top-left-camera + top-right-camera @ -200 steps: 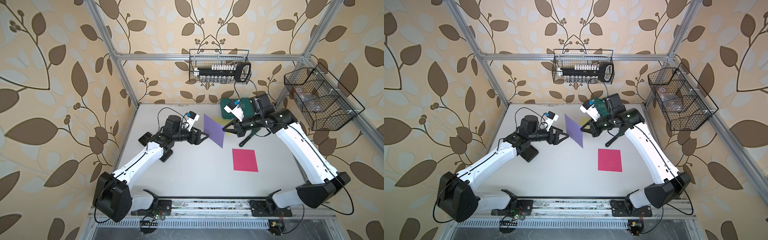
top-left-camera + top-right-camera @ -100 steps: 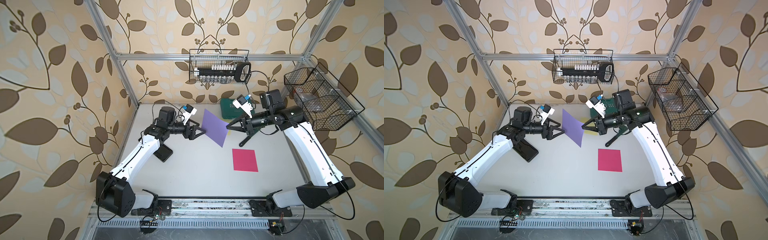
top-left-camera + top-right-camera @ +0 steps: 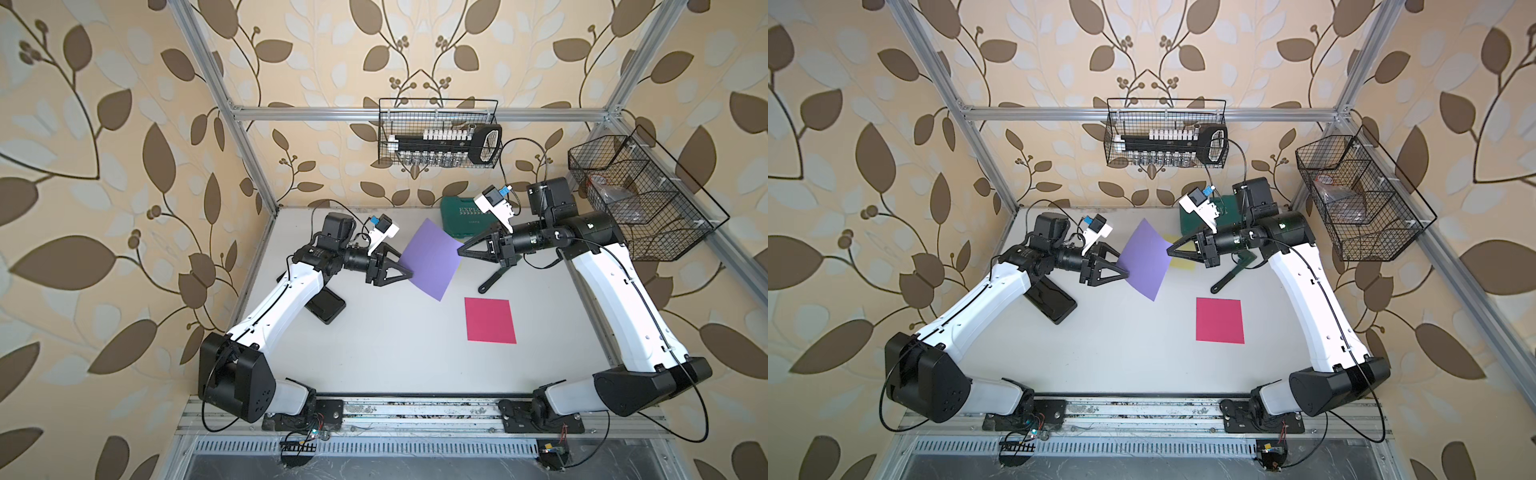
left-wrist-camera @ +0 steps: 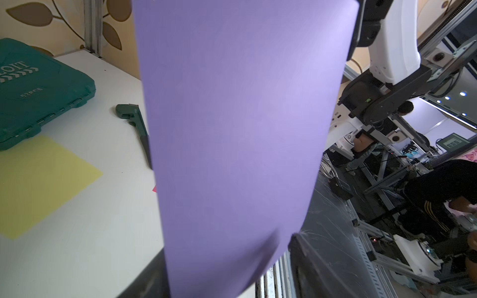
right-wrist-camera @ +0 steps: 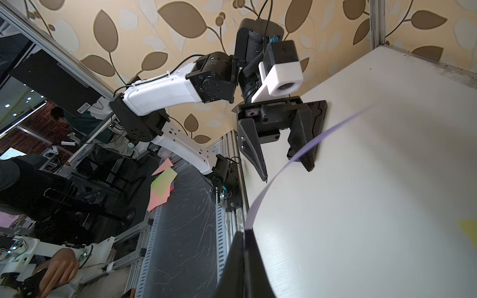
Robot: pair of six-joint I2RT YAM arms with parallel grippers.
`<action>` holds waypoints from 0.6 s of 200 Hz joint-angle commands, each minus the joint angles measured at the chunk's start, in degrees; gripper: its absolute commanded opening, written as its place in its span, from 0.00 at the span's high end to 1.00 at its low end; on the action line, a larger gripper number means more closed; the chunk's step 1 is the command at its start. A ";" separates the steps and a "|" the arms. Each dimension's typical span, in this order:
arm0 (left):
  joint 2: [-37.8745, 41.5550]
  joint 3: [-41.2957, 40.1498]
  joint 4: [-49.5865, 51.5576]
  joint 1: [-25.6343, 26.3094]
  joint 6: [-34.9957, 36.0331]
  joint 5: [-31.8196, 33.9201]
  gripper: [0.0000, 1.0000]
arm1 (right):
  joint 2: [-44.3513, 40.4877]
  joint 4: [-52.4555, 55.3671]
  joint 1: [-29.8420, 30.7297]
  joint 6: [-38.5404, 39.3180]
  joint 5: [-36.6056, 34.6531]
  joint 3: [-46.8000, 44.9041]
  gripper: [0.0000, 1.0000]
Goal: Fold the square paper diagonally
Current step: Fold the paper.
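- Purple square sheet of paper: we see it lifted clear of the white tabletop, hanging between the two arms, gently bowed, with no crease showing.
- Right gripper: jaws closed, pinching one corner of the purple sheet.
- Left gripper: jaws apart around the opposite corner. In the right wrist view the paper's edge runs between the fingers, and we see no pinch.
- Done, as we judge it: the sheet is picked up and offered for a second grasp.
- Left, as we judge it: clamp the far corner, bring it onto the held corner, and press a diagonal crease.
- Not in play: a pink square sheet and a yellow sheet lie flat on the table.
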State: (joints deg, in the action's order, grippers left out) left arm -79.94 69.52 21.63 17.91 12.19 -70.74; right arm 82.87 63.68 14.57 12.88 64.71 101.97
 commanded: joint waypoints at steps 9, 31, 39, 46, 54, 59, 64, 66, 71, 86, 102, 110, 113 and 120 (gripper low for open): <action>-0.15 2.70 1.26 -0.25 2.63 -4.49 0.41 | -0.52 -0.48 -0.96 -0.40 2.11 -0.02 1.00; 0.32 2.74 1.12 -0.25 2.24 -3.98 0.44 | -0.52 -0.23 -1.15 -0.57 0.14 -0.49 1.00; 0.61 2.75 1.31 -0.31 2.25 -3.59 0.45 | -0.44 -0.09 -1.17 -0.79 -1.56 -0.74 1.00; 1.04 2.69 1.36 -0.33 2.28 -3.15 0.46 | -0.34 0.03 -1.22 -1.14 -2.83 -0.77 1.00; 1.49 2.50 1.31 -0.33 2.22 -2.75 0.48 | -0.21 -0.05 -1.22 -1.68 -4.20 -0.96 1.00; 1.69 2.39 1.28 -0.33 2.19 -2.38 0.50 | -0.16 -0.17 -1.21 -2.14 -5.06 -1.11 1.00; 1.93 2.12 1.08 -0.33 2.04 -1.86 0.52 | 0.00 -0.37 -1.21 -2.50 -5.69 -1.24 1.00; 2.03 2.05 0.88 -0.33 1.92 -1.68 0.53 | 0.01 -0.39 -1.21 -2.69 -5.94 -1.34 1.00; 2.23 1.82 0.52 -0.41 1.43 -1.39 0.55 | 0.17 -0.53 -1.21 -3.06 -6.43 -1.42 1.00; 2.47 1.85 0.30 -0.42 0.46 -1.08 0.63 | 0.67 -0.92 -1.23 -4.04 -7.76 -1.73 1.00; 2.78 2.03 0.31 -0.42 -0.51 -0.94 0.68 | 0.74 -2.02 -1.21 -5.53 -8.97 -2.19 1.00; 3.27 1.87 -0.04 -0.42 -1.19 -0.11 0.70 | 0.72 -2.99 -1.26 -6.43 -9.58 -2.53 1.00; 3.41 1.85 -0.16 -0.42 -1.46 0.27 0.71 | 0.71 -3.32 -1.21 -6.76 -9.76 -2.63 1.00; 3.76 1.68 -0.35 -0.42 -1.95 1.28 0.75 | 0.71 -4.12 -1.25 -7.62 -10.11 -2.95 1.00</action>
State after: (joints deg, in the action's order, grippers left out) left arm -79.55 70.24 22.63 17.89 11.90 -71.18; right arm 83.05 62.26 13.58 8.67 57.41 100.42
